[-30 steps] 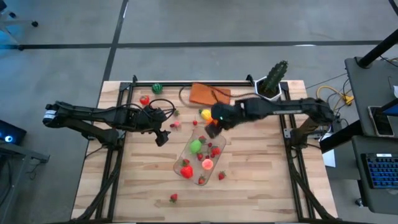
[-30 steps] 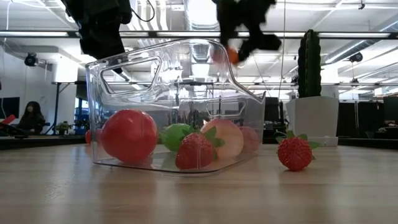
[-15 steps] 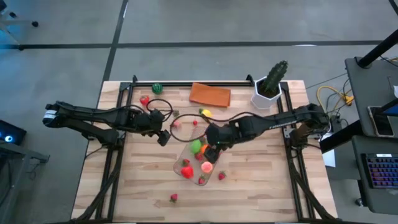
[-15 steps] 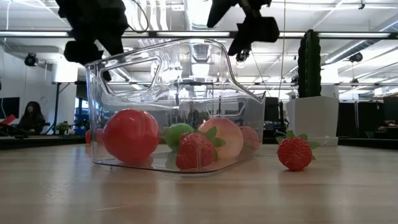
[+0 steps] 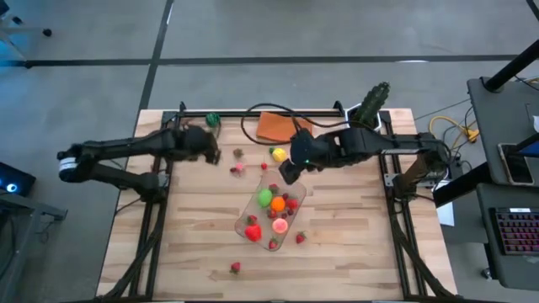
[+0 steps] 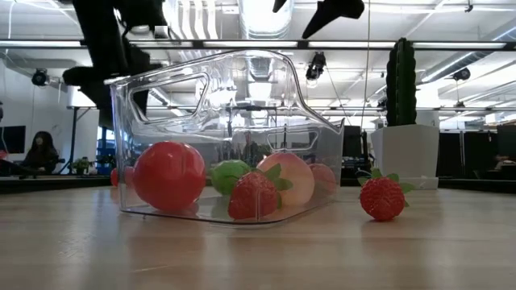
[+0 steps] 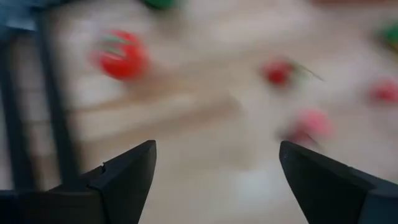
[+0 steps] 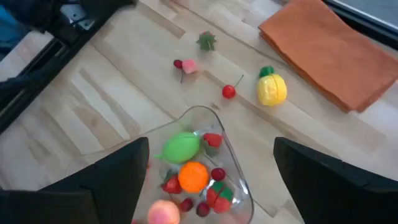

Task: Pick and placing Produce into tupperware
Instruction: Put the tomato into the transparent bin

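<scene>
Near the far edge of my wooden table point(image 5: 354, 244) I see a flat orange cloth point(image 5: 278, 127), folded. At the far right corner stands a green cactus point(image 5: 374, 101) in a white pot point(image 6: 406, 153), upright. In the room behind the table, a person point(image 6: 38, 151) is sitting far away at the left.
</scene>
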{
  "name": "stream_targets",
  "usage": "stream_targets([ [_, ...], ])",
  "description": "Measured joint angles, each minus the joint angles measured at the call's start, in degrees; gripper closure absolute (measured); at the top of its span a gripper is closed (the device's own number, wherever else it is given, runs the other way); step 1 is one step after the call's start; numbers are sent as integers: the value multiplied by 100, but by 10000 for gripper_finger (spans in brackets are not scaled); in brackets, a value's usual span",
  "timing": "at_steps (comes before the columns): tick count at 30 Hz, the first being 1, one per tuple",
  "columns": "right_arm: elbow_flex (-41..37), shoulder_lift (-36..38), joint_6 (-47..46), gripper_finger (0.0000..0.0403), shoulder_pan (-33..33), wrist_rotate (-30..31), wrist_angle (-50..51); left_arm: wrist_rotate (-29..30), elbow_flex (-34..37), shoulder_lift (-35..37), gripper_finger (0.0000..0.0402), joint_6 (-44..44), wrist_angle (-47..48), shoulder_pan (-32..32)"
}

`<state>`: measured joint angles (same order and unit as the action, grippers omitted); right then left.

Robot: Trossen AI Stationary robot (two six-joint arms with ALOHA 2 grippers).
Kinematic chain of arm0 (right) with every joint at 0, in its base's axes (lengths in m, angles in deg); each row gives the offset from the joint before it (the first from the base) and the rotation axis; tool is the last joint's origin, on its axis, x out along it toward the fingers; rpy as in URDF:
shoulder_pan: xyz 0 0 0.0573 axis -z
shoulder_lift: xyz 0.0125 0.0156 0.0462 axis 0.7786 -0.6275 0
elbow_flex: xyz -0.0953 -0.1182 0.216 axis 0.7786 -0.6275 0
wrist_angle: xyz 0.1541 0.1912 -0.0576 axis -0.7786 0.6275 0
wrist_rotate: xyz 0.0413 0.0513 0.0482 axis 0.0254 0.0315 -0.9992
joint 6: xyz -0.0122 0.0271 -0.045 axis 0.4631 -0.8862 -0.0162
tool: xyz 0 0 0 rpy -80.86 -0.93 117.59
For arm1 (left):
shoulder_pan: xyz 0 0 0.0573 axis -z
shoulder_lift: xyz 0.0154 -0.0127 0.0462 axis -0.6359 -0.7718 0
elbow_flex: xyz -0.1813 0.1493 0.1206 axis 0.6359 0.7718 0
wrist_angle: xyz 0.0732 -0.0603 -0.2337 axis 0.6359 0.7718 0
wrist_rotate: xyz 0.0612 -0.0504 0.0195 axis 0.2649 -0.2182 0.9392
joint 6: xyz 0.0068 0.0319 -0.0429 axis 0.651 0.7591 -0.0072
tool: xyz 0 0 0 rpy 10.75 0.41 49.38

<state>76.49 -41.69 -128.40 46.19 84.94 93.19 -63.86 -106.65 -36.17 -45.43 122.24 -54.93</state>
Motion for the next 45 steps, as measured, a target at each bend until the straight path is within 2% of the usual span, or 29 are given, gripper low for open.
stream_targets([
  [3,95,-4,64,71,51,-14,106,3,118,-2,77,539,-234,-808],
  [8,68,-9,71,75,63,109,89,-826,366,-144,77,1545,-1010,-2228],
  [11,-11,-11,85,75,65,109,102,-1299,394,-429,77,2018,-1161,-3037],
  [16,-151,-11,84,74,63,109,106,-1739,396,-1027,77,2533,-1369,-3926],
  [21,-261,-12,65,76,67,111,104,-1773,396,-1629,77,2825,-1644,-4160],
  [30,-286,-13,-67,76,76,109,175,-1730,268,-2428,77,3163,-1900,-4175],
  [41,-286,-13,-136,76,76,110,191,-1492,70,-2492,78,3143,-2271,-4194],
  [45,-286,-13,-136,76,76,111,189,-1492,93,-2550,96,3123,-2264,-4194],
])
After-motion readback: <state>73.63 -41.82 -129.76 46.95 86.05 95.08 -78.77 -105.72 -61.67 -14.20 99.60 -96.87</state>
